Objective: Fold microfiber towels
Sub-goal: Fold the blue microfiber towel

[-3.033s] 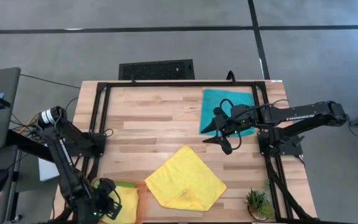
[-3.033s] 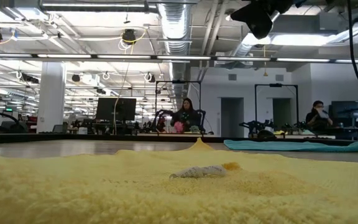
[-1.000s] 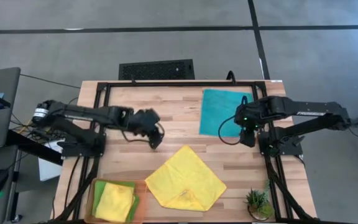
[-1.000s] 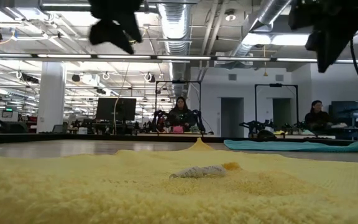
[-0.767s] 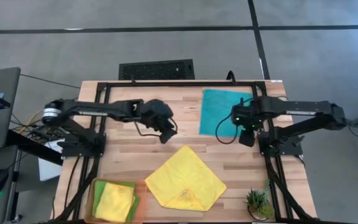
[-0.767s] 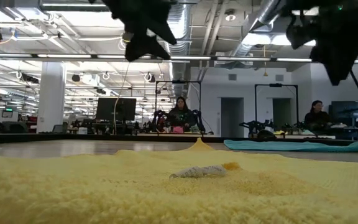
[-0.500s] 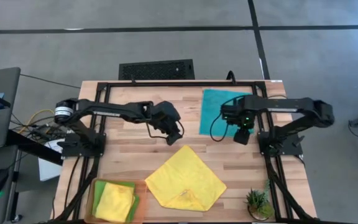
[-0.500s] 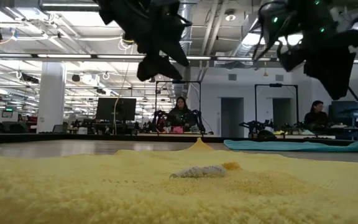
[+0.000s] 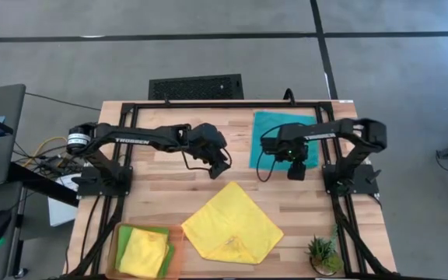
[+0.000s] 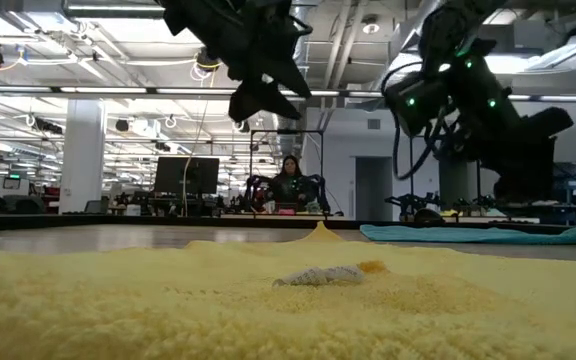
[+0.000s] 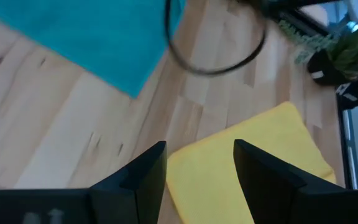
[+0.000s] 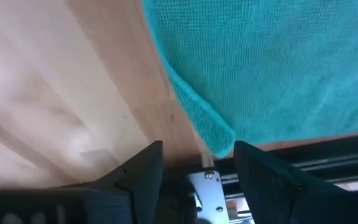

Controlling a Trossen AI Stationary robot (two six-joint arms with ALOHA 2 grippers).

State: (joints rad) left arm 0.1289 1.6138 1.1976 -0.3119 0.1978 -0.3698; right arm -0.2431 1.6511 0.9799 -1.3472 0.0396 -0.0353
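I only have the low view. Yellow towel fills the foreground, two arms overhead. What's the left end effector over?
Observer: From above, the left end effector is over bare wood just beyond the far corner of the spread yellow towel, open, holding nothing.
Operator: Right one?
Observer: The right end effector is at the near edge of the teal towel, which lies flat; fingers open and empty.
Operator: Anything folded yet?
Observer: At the near left corner, a folded yellow towel sits on a lime green towel.
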